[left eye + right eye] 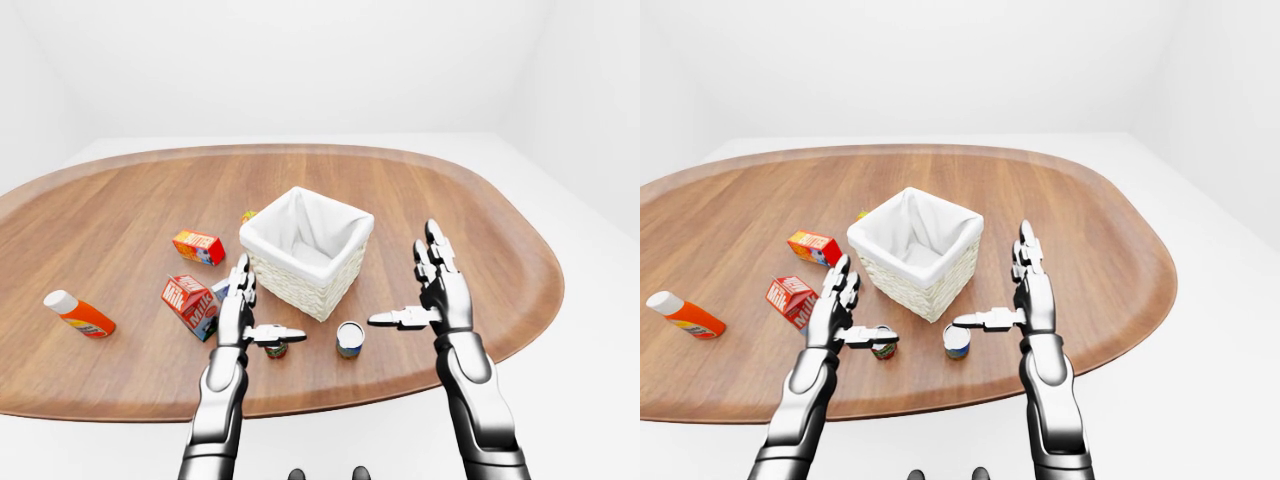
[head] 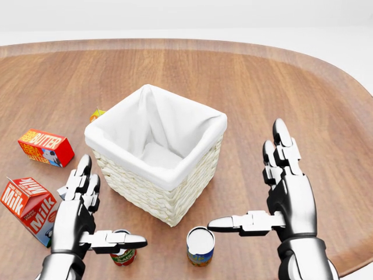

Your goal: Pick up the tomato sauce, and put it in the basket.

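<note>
Fingers (image 2: 274,155) of both hands spread, grasping nothing; cartons read "Milk" (image 2: 26,209) and "BUTTER" (image 2: 45,147).

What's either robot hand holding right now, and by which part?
Nothing. Left robot hand and right robot hand are both open; the left's thumb merely crosses above a small can.

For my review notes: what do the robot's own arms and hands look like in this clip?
Both arms are white with rounded, segmented shells and dark seams at the joints. The left hand and right hand match: each has three jointed fingers built of smooth white links with black gaps between them, and rounded, darker fingertips. No cables, sleeves or printed markings show in any view.
</note>
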Tool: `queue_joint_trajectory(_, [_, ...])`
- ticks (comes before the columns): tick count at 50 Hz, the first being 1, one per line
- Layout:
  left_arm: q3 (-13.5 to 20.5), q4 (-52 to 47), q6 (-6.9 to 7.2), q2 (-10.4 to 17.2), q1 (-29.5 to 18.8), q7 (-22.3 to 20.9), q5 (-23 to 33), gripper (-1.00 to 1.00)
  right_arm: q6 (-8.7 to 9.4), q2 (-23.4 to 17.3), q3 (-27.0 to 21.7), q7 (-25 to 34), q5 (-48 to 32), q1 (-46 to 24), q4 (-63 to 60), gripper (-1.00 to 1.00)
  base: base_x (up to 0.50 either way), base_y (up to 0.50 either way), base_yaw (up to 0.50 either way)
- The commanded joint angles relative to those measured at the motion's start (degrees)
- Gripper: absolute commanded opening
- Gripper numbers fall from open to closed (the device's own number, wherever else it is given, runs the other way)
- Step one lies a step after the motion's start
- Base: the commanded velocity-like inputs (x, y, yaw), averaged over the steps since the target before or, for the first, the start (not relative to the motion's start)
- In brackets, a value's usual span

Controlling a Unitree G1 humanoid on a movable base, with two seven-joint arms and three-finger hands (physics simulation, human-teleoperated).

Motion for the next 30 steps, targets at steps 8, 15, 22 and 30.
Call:
queue_joint_trajectory(8, [0.73,9.14,0.00,0.47,-3.11,0.34,-0.43,1.00,0.00,-0.03,-0.04,-0.02,-0.04,-0.12,0.80,1.00,0.00,0.00,0.00])
queue_joint_trajectory(15, [0.64,9.29,0.00,0.62,-3.20,0.56,-0.37,1.00,0.00,0.00,-0.04,-0.05,-0.12,-0.04,1.39,1.00,0.00,0.00,0.00])
queue_joint_trajectory(22, [0.44,7.71,0.00,0.67,-2.65,0.65,0.07,1.00,0.00,0.07,0.13,-0.10,-0.26,0.10,1.91,1.00,0.00,0.00,0.00])
queue_joint_trajectory(30, [0.59,6.63,0.00,0.71,-2.35,0.71,0.20,1.00,0.00,0.04,0.11,-0.06,-0.25,0.22,1.97,1.00,0.00,0.00,0.00])
